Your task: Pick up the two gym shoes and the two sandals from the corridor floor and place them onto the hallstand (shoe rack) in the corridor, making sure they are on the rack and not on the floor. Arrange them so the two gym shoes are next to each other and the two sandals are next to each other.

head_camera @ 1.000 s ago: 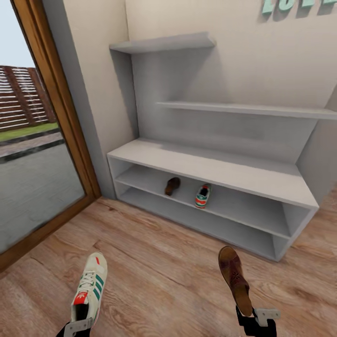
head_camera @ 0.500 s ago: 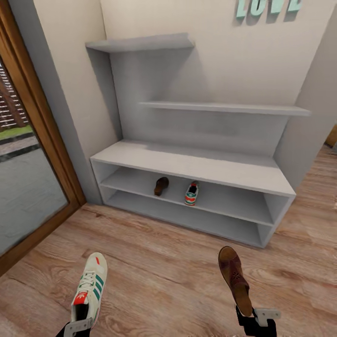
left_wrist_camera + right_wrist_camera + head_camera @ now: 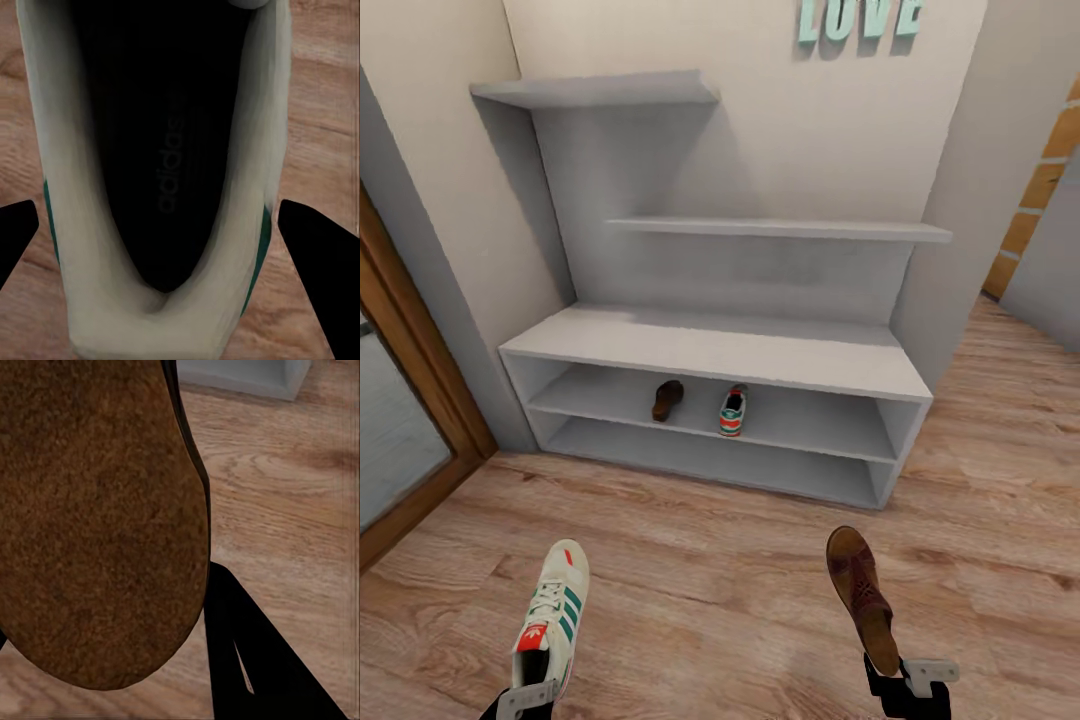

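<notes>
The light grey hallstand (image 3: pixel 710 345) stands against the wall ahead, across the corridor floor (image 3: pixel 710 560). One dark brown sandal (image 3: pixel 667 399) and one gym shoe (image 3: pixel 733 411) sit side by side on its upper open shelf, a small gap between them. My left gripper (image 3: pixel 525 695), at the bottom edge, is shut on the heel of the second gym shoe (image 3: pixel 555 610), whose dark inside (image 3: pixel 165 150) lies between the black fingers (image 3: pixel 315 255). My right gripper (image 3: pixel 895 680) is shut on the second sandal (image 3: pixel 862 592), its brown surface (image 3: pixel 97 510) close to the wrist camera.
A wooden door frame (image 3: pixel 420 400) with glass is at the left. Teal LOVE letters (image 3: pixel 857 18) hang on the wall above the staggered shelves. A wall corner (image 3: pixel 950 200) juts out right of the rack, with floor running past it.
The whole view has swung: the hallstand now sits more to the left and centred, and the glass door has mostly left the picture. Both grippers keep their shoes in the same pose.
</notes>
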